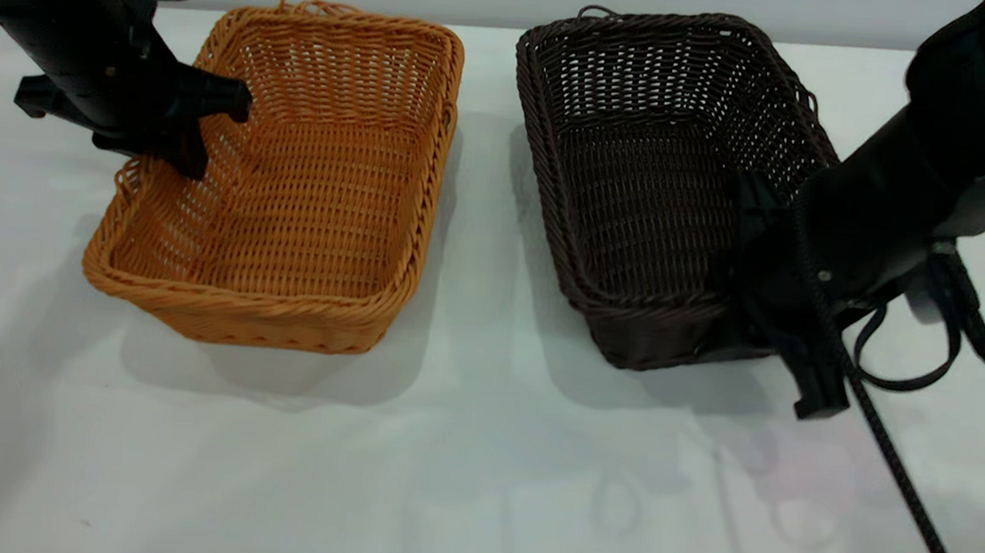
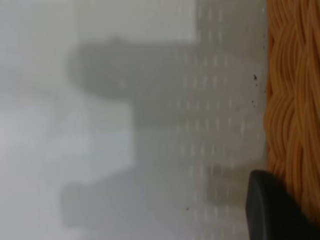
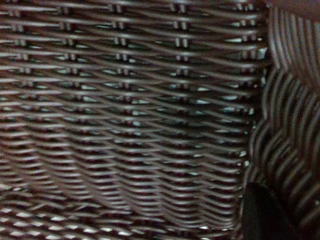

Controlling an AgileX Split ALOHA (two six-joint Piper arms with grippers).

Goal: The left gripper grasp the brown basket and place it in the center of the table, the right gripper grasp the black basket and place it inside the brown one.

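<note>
The brown basket [image 1: 289,181] stands on the white table [image 1: 477,469] at the left, and the black basket [image 1: 667,185] stands to its right. My left gripper [image 1: 205,126] straddles the brown basket's left rim and is shut on it. In the left wrist view one dark finger [image 2: 272,210] lies against the braided orange rim [image 2: 295,100]. My right gripper [image 1: 763,245] is at the black basket's right rim, shut on it. In the right wrist view one finger [image 3: 262,215] lies against the dark rim [image 3: 290,130]. Both baskets are upright and empty.
A strip of bare table separates the two baskets, and the wide front half of the table lies before them. The right arm's braided cable [image 1: 906,494] trails down to the front right. A grey wall runs behind the table.
</note>
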